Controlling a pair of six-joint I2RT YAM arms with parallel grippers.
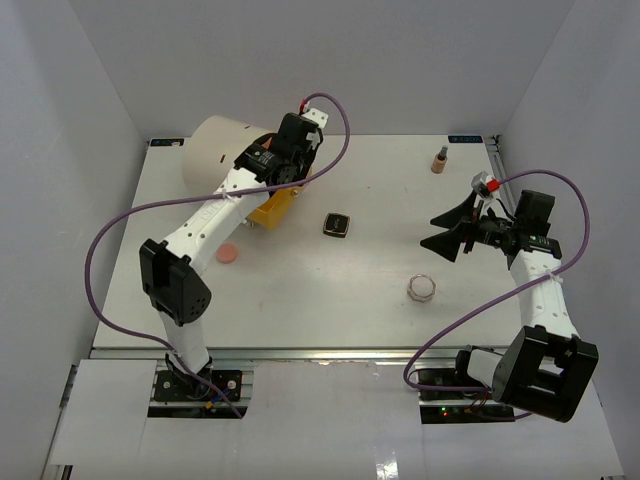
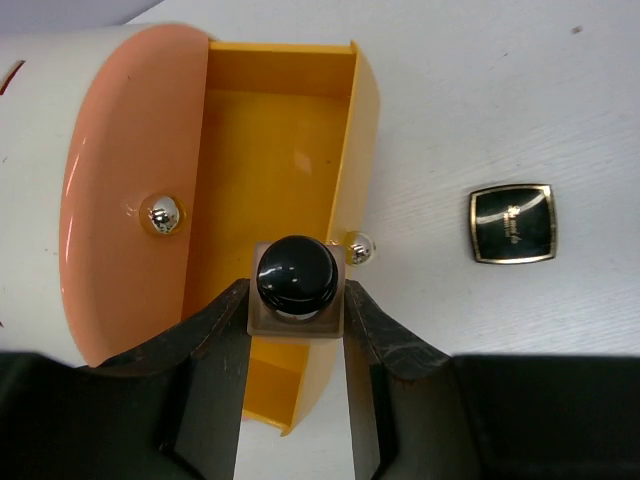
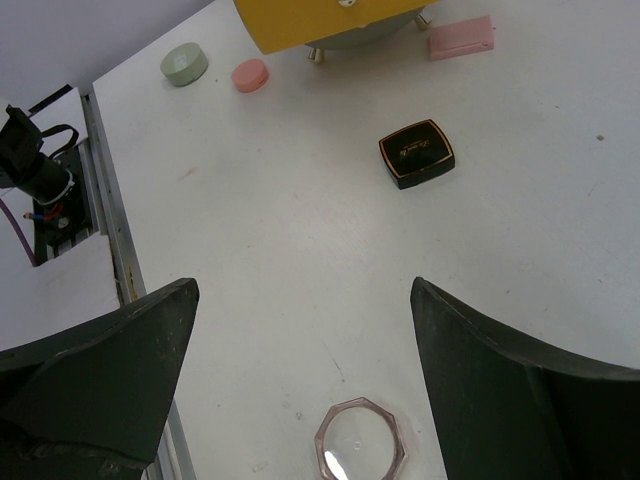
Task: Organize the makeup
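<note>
Makeup is spread over the white worktop [image 1: 300,310]. One tan bottle [image 2: 296,275] with a dark cap is gripped by the left jaws, which are closed partway, one finger pressed against each side of its square shoulders. It is held over the open yellow drawer [image 2: 270,150], its cap turned toward the wrist camera. The drawer is pulled out of the cream cylinder [image 1: 215,150] lying at the far left of the worktop. Beside the drawer a closed orange-pink front [image 2: 110,180] with a chrome knob [image 2: 161,213] is seen.

The right jaws are spread wide and nothing is held between them. They are kept above the right side of the worktop, apart from every item.

A second bottle [image 1: 439,159] is stood upright at the far right, well apart from the rest. The black-gold compact [image 1: 337,224] is laid flat near the middle, just right of the drawer. The clear jar [image 1: 422,289] is set nearer the front, below the right jaws in the right wrist view. A round pink pad [image 1: 229,255] is placed by the left arm, with a pale green disc [image 3: 184,63] near it. A pink rectangular piece [image 3: 462,37] is seen close to the cylinder.
</note>
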